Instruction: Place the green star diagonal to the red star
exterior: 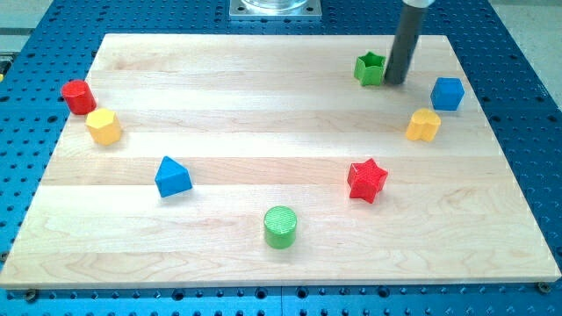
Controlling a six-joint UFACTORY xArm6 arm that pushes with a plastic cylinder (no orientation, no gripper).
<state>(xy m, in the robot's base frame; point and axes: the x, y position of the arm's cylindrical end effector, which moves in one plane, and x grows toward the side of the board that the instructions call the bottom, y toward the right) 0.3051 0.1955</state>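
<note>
Pushing is your only option here, since the tool is a bare rod with nothing to open or close, and it holds nothing. My tip (394,82) stands just beside the green star (371,68), on its right as the view shows it, near the table's top edge; whether the two touch you cannot tell from this view.

Judge the green star as small, light and rigid, likely to slide easily on smooth wood and to spin if you catch one of its points. Press on a flat notch, in line with its middle, and it should travel straight.

The red star (367,180) lies well below it, toward the view's bottom, with bare wood between them, so you have room.

The table (263,105) is a pale, level wooden board. To the right sit a blue block (447,93) and a yellow block (423,125); keep clear of those. The green cylinder (280,226), blue triangular block (172,176), yellow hexagonal block (104,126) and red cylinder (78,96) lie well apart from the path.
</note>
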